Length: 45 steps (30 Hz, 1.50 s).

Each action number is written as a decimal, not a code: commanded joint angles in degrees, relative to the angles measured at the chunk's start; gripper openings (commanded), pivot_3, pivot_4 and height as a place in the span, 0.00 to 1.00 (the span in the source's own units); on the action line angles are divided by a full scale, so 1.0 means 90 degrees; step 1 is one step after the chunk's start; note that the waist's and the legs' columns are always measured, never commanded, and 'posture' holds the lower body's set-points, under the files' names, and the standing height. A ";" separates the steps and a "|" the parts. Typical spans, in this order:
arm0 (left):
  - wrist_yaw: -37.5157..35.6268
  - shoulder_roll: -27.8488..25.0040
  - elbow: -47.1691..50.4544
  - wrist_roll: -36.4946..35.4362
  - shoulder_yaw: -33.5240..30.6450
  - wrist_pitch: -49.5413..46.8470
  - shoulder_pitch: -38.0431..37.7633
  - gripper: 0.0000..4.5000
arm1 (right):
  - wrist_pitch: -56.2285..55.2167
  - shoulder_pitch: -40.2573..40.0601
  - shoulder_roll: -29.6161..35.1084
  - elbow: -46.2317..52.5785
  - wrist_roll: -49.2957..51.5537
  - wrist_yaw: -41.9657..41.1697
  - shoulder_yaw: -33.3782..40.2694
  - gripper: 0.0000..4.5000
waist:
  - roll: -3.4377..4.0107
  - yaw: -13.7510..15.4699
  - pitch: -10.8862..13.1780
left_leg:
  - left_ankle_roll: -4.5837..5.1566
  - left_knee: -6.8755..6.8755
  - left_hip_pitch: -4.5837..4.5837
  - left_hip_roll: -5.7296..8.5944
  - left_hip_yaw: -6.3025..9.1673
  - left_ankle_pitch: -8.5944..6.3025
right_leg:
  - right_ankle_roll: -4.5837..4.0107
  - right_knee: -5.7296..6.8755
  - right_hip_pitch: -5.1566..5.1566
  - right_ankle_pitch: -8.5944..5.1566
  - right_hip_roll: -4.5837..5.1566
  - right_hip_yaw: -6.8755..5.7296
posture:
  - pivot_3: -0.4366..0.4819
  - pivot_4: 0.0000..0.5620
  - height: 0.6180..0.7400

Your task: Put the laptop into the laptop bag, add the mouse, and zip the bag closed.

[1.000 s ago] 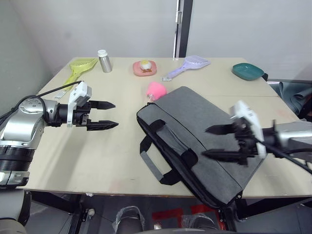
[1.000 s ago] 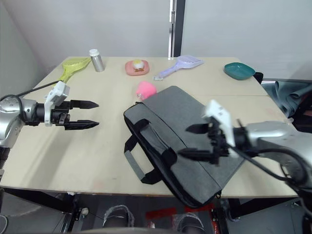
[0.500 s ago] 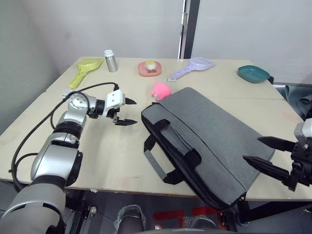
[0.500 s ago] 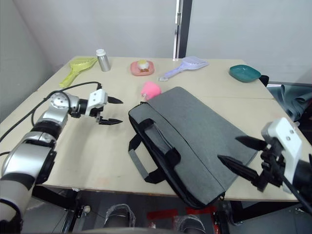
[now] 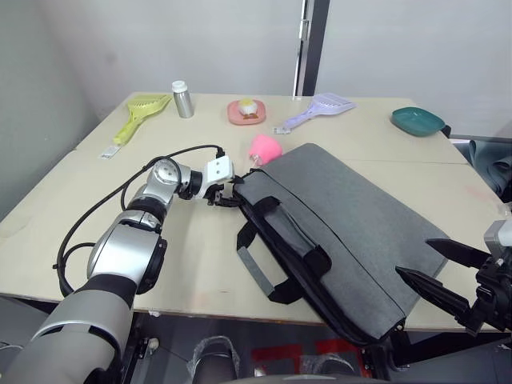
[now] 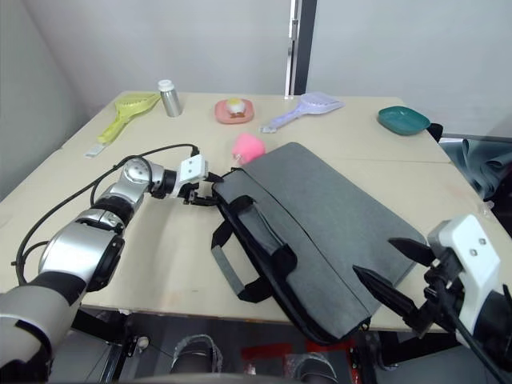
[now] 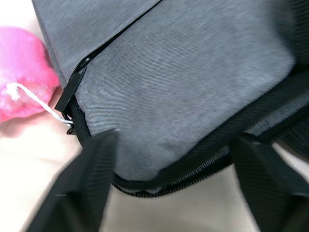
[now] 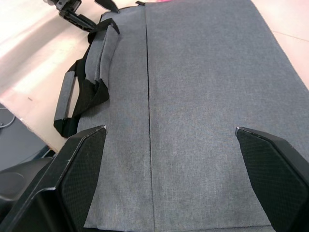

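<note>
Your left gripper (image 5: 230, 192) sat at the far-left corner of the laptop bag (image 5: 344, 232), fingers spread. The left wrist view showed that corner between them, though contact was hard to judge. The black zipper pull (image 7: 69, 90) lay at that corner, with a white string running to the pink fluffy object (image 5: 262, 148) just beyond the bag. The bag lay flat on the table (image 5: 96, 200), handles (image 5: 276, 248) toward its near-left. Your right gripper (image 5: 448, 276) hung spread off the bag's near-right corner, its body cut off at the frame edge.
</note>
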<state>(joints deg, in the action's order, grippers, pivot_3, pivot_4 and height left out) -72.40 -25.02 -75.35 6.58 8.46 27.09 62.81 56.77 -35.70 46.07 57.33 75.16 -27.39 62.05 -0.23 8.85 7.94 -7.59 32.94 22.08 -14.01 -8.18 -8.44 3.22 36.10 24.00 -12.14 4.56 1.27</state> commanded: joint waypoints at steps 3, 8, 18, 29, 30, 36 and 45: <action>-0.0070 -0.0055 0.0007 0.0060 -0.0146 -0.0087 0.0093 0.17 | -0.0422 -0.0299 0.0180 0.0099 0.0058 0.0142 -0.0062 1.00 | 0.0000 0.0005 0.0000 | 0.0000 -0.0006 0.0001 0.0001 0.0001 0.0000 | 0.0001 -0.0007 -0.0001 0.0000 -0.0001 -0.0002 | 0.48 0.27 1.00; -0.0432 -0.0265 0.0206 -0.0084 -0.0284 0.0237 -0.0054 0.10 | -0.0486 -0.0490 0.0379 0.0195 0.0164 0.0270 -0.0609 1.00 | 0.0001 -0.0013 0.0001 | 0.0000 -0.0006 -0.0001 0.0003 0.0002 0.0000 | 0.0008 -0.0009 -0.0003 0.0001 0.0001 -0.0002 | 0.48 0.27 1.00; -0.1000 -0.0914 0.1392 -0.0729 -0.0649 0.0579 -0.0971 0.10 | -0.0183 -0.2636 -0.0192 -0.0775 0.0170 -0.1032 -0.1027 1.00 | -0.0003 -0.0035 0.0004 | 0.0000 -0.0041 0.0008 0.0002 -0.0001 -0.0005 | 0.0014 -0.0050 0.0000 -0.0004 0.0008 -0.0010 | 0.48 0.27 1.00; -0.0915 -0.1260 0.2837 -0.1198 -0.0747 -0.0067 -0.1896 0.10 | -0.0109 -0.0753 -0.0530 -0.2536 0.0122 -0.0430 -0.3282 1.00 | -0.0002 -0.0129 0.0005 | -0.0003 -0.0052 0.0003 0.0001 -0.0005 -0.0008 | 0.0014 -0.0054 -0.0001 -0.0006 0.0006 -0.0008 | 0.48 0.27 1.00; -0.0911 -0.1282 0.2956 -0.1237 -0.0745 -0.0120 -0.1961 0.10 | -0.0089 -0.0648 -0.0550 -0.2589 0.0097 -0.0416 -0.3400 1.00 | 0.0001 -0.0138 0.0007 | -0.0003 -0.0054 0.0003 0.0003 -0.0006 -0.0008 | 0.0014 -0.0053 -0.0001 -0.0005 0.0005 -0.0008 | 0.48 0.27 1.00; -0.0795 -0.1381 0.3591 -0.1468 -0.0808 -0.0449 -0.2292 0.09 | -0.0036 -0.0133 -0.0519 -0.2839 -0.0264 -0.0345 -0.3926 0.94 | -0.0009 -0.0177 -0.0003 | -0.0006 -0.0056 -0.0005 0.0000 -0.0003 -0.0006 | 0.0009 -0.0048 -0.0009 -0.0008 -0.0014 -0.0010 | 0.48 0.27 1.00; -0.0717 -0.1726 0.5121 -0.2047 -0.1013 -0.1212 -0.3421 0.09 | 0.0086 0.0738 0.0138 -0.3225 -0.0173 -0.0810 -0.3538 0.28 | -0.0002 -0.0269 -0.0002 | -0.0006 -0.0046 -0.0008 -0.0001 -0.0008 -0.0007 | 0.0007 -0.0036 -0.0009 -0.0007 -0.0017 -0.0004 | 0.48 0.27 1.00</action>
<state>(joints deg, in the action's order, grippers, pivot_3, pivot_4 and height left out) -79.16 -39.03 -32.96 -9.92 1.09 17.38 32.43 57.66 -29.87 46.41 28.09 72.64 -33.29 28.01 -0.25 6.44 7.92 -7.64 32.53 22.02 -14.02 -8.27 -8.50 3.28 35.77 23.93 -12.20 4.39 1.24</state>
